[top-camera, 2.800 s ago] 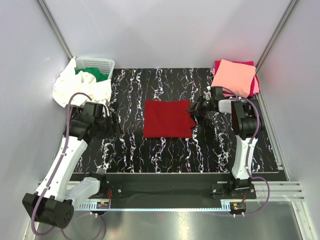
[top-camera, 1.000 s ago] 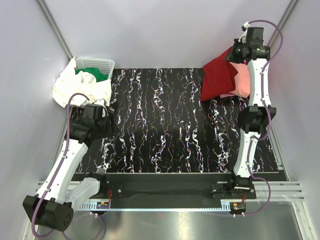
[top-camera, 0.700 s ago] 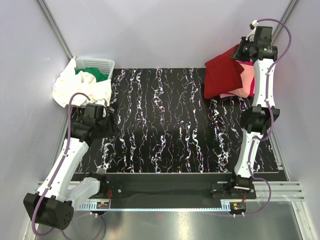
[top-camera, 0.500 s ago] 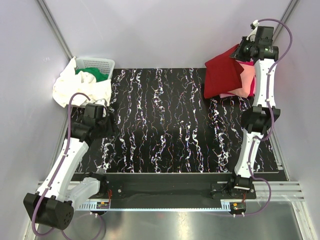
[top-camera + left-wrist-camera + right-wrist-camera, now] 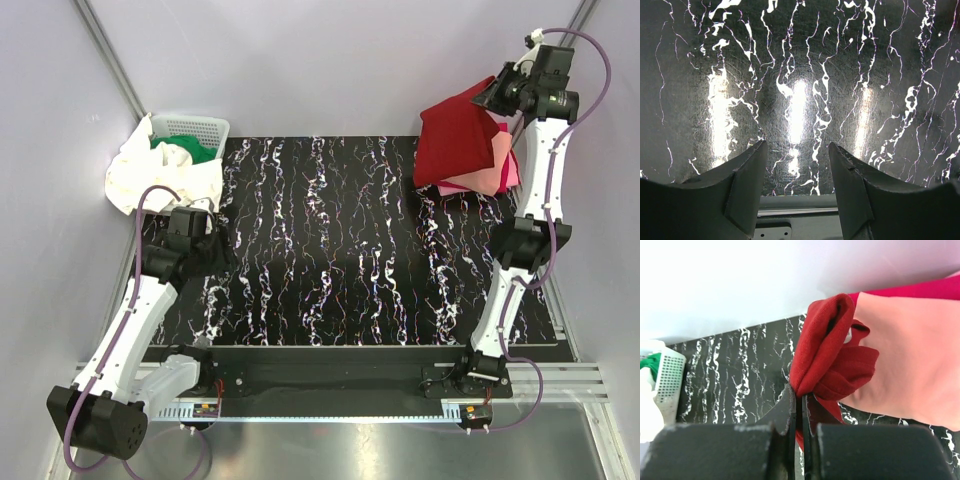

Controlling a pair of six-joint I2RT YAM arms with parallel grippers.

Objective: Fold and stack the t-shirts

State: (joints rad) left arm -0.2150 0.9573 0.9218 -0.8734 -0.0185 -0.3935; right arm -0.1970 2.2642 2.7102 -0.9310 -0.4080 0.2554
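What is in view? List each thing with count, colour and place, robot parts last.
mat: 1, black veined white, centre
basket: 1, white, far left
green shirt: 1, green, in basket
white shirt: 1, white, draped over basket
magenta shirt: 1, magenta, far right
salmon shirt: 1, salmon, on magenta shirt
red shirt: 1, dark red, held over salmon shirt
left gripper: 1, black, open over mat
right gripper: 1, black, shut on red shirt

Table: black glossy top w/ white marble-like veins. 3 bright glare streaks on it in left wrist view, so light is from overhead. Plain pale grey back wall, L wall, R wall. Alu rail along back-left corner. Brushed metal sheet at table's near edge.
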